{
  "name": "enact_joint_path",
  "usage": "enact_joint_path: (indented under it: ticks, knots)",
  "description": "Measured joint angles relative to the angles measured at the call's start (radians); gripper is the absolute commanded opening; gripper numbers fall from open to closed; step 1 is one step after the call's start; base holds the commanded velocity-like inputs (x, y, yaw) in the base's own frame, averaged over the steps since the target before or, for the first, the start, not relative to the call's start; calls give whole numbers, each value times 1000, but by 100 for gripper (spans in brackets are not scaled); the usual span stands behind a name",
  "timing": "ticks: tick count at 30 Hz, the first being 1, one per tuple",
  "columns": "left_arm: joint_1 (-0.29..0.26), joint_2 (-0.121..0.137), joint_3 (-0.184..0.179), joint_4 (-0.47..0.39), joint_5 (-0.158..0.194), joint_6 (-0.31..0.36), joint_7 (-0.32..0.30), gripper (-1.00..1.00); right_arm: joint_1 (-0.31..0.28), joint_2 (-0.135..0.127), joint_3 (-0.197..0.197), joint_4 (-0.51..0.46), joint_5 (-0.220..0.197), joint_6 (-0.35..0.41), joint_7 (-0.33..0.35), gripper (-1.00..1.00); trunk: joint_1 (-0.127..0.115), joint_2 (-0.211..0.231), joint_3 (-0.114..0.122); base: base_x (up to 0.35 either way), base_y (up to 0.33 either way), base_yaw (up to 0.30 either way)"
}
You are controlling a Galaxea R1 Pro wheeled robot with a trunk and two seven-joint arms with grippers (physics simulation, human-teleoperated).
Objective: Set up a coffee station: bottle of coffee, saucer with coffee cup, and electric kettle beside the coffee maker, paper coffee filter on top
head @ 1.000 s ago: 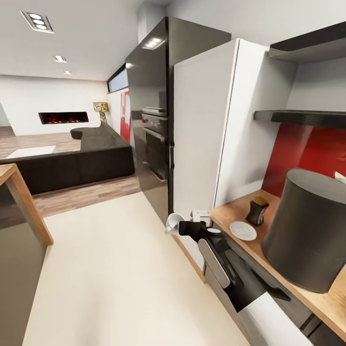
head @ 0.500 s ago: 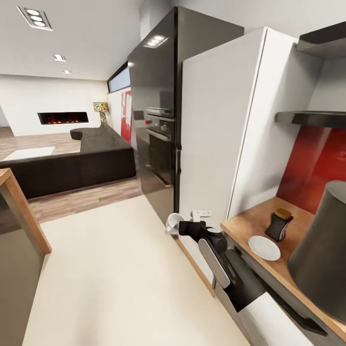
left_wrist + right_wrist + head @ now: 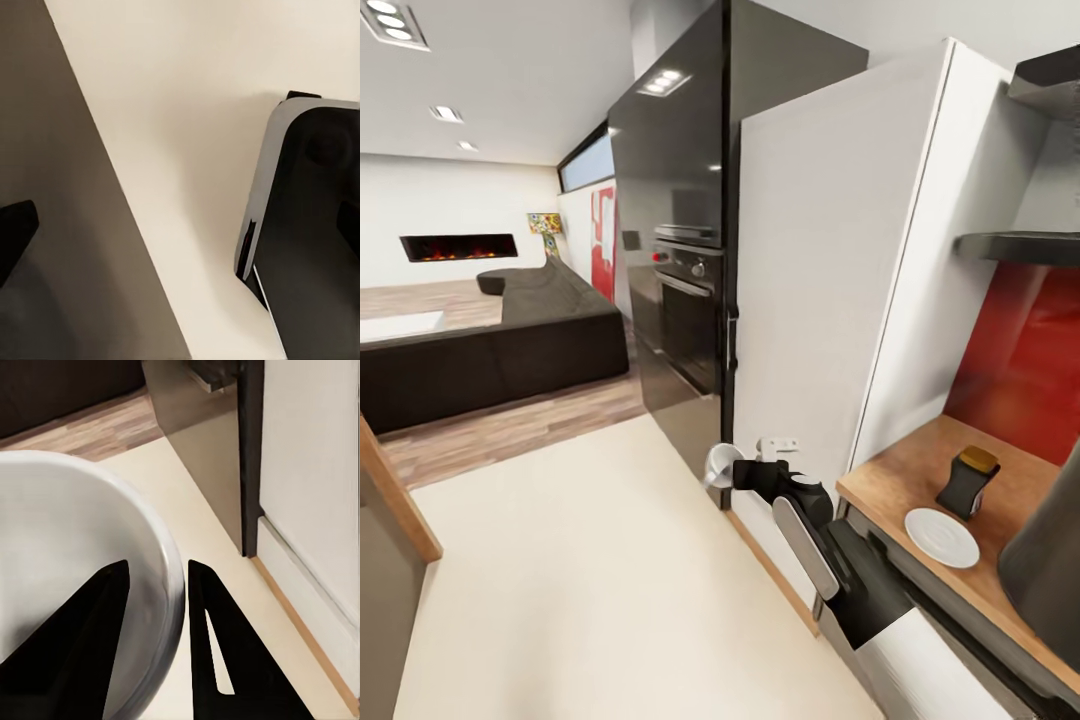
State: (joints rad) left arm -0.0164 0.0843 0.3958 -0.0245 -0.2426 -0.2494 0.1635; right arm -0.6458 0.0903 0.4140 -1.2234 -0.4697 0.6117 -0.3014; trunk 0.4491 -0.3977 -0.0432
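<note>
Your right gripper [image 3: 732,472] pinches the rim of the coffee cup [image 3: 721,463] over the pale floor, left of the kitchen countertop [image 3: 905,475], where the saucer [image 3: 942,537] sits just beside the bottle of coffee [image 3: 967,483]; you cannot tell the left gripper's state

White coffee cup [image 3: 721,465] off the counter, aloft

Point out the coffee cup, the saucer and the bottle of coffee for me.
coffee cup [image 3: 721,464]: head view, white outer wall.
saucer [image 3: 942,537]: head view, centre of the plate.
bottle of coffee [image 3: 967,484]: head view, dark body below the cap.
</note>
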Motion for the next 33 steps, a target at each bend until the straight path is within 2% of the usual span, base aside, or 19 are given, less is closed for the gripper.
enact_joint_path:
  ticks: [9, 33]
  knots:
    - [0, 0, 5, 0, 3, 2, 0, 100, 0, 0, 0, 0, 0, 0, 0, -100, 0, 0, 0, 94, 215, -266]
    - [-1, 0, 1, 0, 2, 2, 0, 100, 0, 0, 1, 0, 0, 0, 0, -100, 0, 0, 0, 2, 5, -267]
